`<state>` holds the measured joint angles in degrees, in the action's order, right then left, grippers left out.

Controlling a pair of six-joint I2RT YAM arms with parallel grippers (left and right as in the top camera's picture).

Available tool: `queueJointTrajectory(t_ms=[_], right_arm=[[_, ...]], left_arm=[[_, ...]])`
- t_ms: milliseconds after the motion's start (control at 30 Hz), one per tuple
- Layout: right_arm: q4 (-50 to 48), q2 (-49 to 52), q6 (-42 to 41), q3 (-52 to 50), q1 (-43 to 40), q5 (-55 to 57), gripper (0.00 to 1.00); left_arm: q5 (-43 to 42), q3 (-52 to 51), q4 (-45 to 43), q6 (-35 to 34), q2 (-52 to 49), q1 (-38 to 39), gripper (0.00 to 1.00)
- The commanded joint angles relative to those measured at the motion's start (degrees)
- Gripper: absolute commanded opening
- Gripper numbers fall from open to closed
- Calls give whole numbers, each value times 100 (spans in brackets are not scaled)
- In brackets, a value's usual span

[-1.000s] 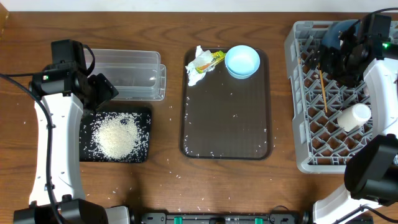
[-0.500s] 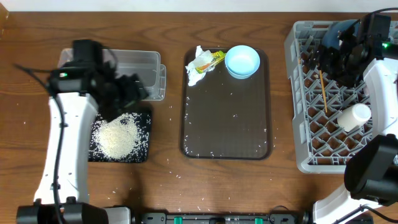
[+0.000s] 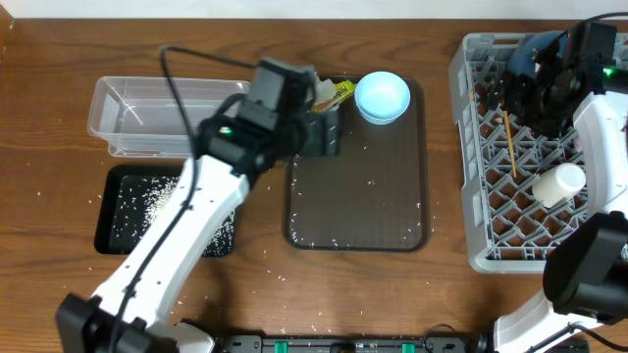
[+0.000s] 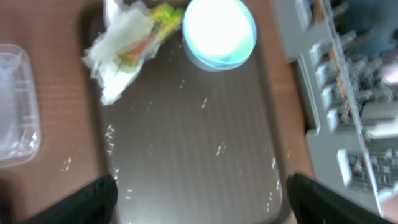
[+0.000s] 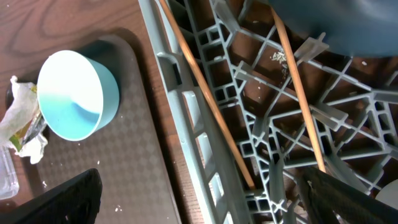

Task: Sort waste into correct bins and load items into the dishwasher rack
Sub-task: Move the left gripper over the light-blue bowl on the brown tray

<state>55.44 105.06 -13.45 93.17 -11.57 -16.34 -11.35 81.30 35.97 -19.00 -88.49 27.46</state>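
Observation:
My left gripper (image 3: 322, 129) (image 4: 199, 202) is open and empty over the dark brown tray (image 3: 358, 211), just below the crumpled white tissue (image 4: 118, 56) and yellow-orange wrapper (image 4: 160, 17). The small light-blue bowl (image 3: 383, 96) (image 4: 219, 31) (image 5: 74, 102) stands at the tray's far end. Rice (image 3: 157, 201) lies in the black tray (image 3: 110, 230), and the clear tub (image 3: 167, 113) is behind it. My right gripper (image 3: 535, 83) (image 5: 199, 202) is open over the grey rack (image 3: 471, 147) (image 5: 186, 143). The rack holds chopsticks (image 3: 510, 142) (image 5: 211, 106), a white cup (image 3: 557, 184) and the dark-blue bowl (image 3: 535, 49) (image 5: 336, 25). The pink cup is out of view.
Loose rice grains are scattered on the brown tray (image 4: 205, 102) and on the wooden table (image 3: 275, 270) near the black tray. My left arm (image 3: 196, 226) reaches diagonally across the table from the front left.
My left arm has swung from over the black tray and clear tub to the right, to above the brown tray near the tissue. The right arm has not moved.

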Motion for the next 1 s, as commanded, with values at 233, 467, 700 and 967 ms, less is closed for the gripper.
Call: queueJointTrajectory(t_ms=[233, 467, 700, 967], right_arm=[[2, -155, -66, 52, -46, -57, 99], [2, -155, -66, 52, -46, -57, 99], [2, -155, -66, 52, -46, -57, 99], [2, -155, -66, 52, -46, -57, 99]], left_arm=[[461, 1775, 496, 730, -1582, -2, 86], [433, 3414, 1987, 822, -3178, 42, 91], [435, 3405, 1510, 824, -3412, 254, 91], [444, 3399, 208, -828, -3617, 350, 97]])
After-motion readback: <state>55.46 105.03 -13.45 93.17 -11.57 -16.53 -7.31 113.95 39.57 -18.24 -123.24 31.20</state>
